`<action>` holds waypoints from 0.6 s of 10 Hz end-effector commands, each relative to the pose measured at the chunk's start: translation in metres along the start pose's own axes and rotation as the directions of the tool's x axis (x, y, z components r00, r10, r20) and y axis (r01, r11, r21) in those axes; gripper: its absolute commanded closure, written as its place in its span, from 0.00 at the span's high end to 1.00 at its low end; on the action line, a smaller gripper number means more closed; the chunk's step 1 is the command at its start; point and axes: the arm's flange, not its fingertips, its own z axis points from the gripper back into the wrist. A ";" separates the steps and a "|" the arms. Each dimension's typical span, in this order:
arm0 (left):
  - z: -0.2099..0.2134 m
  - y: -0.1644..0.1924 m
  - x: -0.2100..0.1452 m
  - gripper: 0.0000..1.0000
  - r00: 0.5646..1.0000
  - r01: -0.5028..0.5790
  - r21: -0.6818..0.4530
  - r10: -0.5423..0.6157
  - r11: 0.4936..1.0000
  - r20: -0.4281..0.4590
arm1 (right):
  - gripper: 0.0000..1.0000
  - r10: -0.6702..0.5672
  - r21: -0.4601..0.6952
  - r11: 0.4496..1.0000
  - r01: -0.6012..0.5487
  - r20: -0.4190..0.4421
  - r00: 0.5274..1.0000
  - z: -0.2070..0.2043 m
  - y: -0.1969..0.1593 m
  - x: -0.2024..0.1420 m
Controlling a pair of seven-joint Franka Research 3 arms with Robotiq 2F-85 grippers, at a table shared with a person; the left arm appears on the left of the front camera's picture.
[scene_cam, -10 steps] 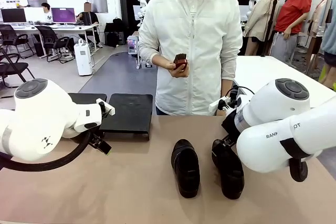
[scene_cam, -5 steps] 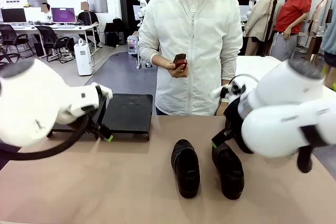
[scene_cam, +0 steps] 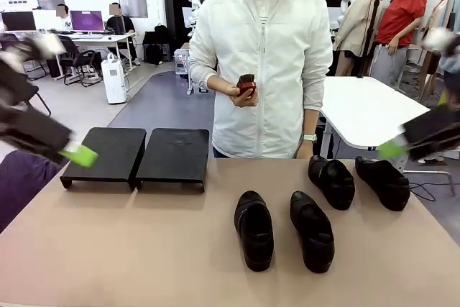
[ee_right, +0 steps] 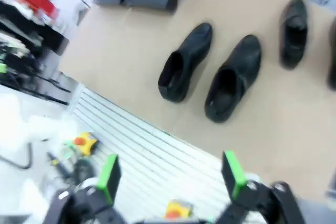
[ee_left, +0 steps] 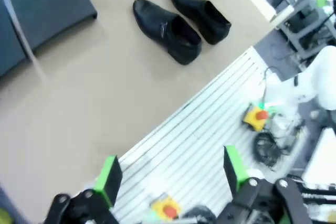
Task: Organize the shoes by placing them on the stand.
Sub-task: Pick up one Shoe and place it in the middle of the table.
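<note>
Four black loafers lie on the tan table: two side by side near the front (scene_cam: 254, 229) (scene_cam: 312, 230), two farther right (scene_cam: 332, 180) (scene_cam: 382, 181). The stand, two low black platforms (scene_cam: 104, 152) (scene_cam: 175, 154), is bare at the back left. My left gripper (ee_left: 171, 174) is open and high over the table's near edge, with one green pad (scene_cam: 79, 154) blurred at the left edge of the front view. My right gripper (ee_right: 170, 176) is open too, high over the table's near edge, with one pad (scene_cam: 392, 149) at the right edge.
A person in a white jacket stands behind the table holding a small brown brush (scene_cam: 246, 84) in one hand. A white table (scene_cam: 366, 109) stands behind on the right. Below both wrist cameras lies a white slatted surface (ee_left: 210, 124) with a yellow and red button.
Both arms have swung up and outward from the table's middle to the picture's edges. The two far right shoes, hidden by the right arm before, are now uncovered. The shoes and the person have not moved.
</note>
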 end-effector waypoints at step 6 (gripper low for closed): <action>0.061 0.048 -0.037 1.00 0.986 -0.121 -0.026 0.123 0.992 0.108 | 1.00 -0.214 0.028 0.977 0.212 0.126 0.969 0.051 -0.067 -0.024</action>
